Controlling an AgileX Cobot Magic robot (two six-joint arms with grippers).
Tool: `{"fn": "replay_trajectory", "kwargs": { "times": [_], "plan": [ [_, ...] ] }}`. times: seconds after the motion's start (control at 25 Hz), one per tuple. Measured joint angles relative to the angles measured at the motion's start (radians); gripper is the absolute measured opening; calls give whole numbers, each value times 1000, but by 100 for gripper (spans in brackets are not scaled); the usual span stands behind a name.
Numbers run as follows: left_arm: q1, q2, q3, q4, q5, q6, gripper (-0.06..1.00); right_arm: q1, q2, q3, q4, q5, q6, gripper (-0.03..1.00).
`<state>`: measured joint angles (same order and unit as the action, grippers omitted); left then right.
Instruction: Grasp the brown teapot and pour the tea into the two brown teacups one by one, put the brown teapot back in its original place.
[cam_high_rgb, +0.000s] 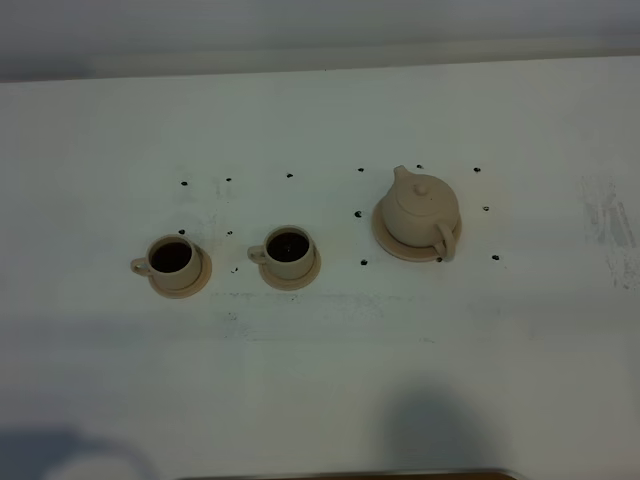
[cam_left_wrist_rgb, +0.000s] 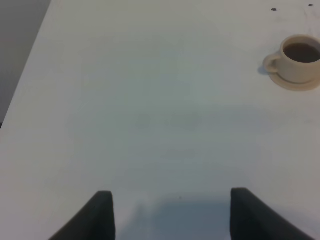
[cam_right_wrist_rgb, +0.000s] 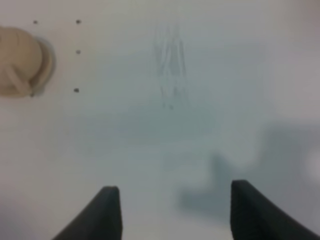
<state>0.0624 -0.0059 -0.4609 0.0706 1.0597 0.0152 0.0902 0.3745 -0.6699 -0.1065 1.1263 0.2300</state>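
Observation:
The brown teapot (cam_high_rgb: 420, 208) stands upright on its wide saucer (cam_high_rgb: 392, 243), the original place, at the right of the table; its loop handle points toward the front. The two brown teacups (cam_high_rgb: 171, 258) (cam_high_rgb: 289, 250) sit on their own small saucers to its left, each holding dark tea. Neither arm shows in the exterior high view. My left gripper (cam_left_wrist_rgb: 170, 210) is open over bare table, with the left cup (cam_left_wrist_rgb: 299, 54) far off. My right gripper (cam_right_wrist_rgb: 170, 210) is open too, empty, with the teapot (cam_right_wrist_rgb: 20, 60) at the frame's edge, well away from it.
The white table (cam_high_rgb: 320, 370) carries small black dots (cam_high_rgb: 361, 263) around the cups and teapot, and grey scuff marks (cam_high_rgb: 610, 225) at the far right. The table's left edge (cam_left_wrist_rgb: 30, 60) shows in the left wrist view. Shadows lie along the front.

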Motion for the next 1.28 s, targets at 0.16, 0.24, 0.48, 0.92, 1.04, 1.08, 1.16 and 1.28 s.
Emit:
{"fn": "replay_trajectory", "kwargs": {
  "times": [0.16, 0.24, 0.48, 0.92, 1.04, 1.08, 1.16, 1.28],
  "plan": [
    [0, 0, 0, 0, 0, 0, 49, 0, -79, 72, 15, 29, -7, 49],
    [0, 0, 0, 0, 0, 0, 49, 0, -125, 102, 30, 25, -27, 49],
    [0, 0, 0, 0, 0, 0, 49, 0, -242, 137, 56, 16, -81, 44],
    [0, 0, 0, 0, 0, 0, 49, 0, -364, 147, 106, -1, -118, 29],
    [0, 0, 0, 0, 0, 0, 49, 0, -364, 147, 106, -1, -116, 25],
    [0, 0, 0, 0, 0, 0, 49, 0, -368, 147, 106, -2, -116, 23],
    [0, 0, 0, 0, 0, 0, 49, -2, -377, 147, 106, -2, -116, 22],
    [0, 0, 0, 0, 0, 0, 49, -32, -381, 147, 106, -2, -116, 20]
  ]
}}
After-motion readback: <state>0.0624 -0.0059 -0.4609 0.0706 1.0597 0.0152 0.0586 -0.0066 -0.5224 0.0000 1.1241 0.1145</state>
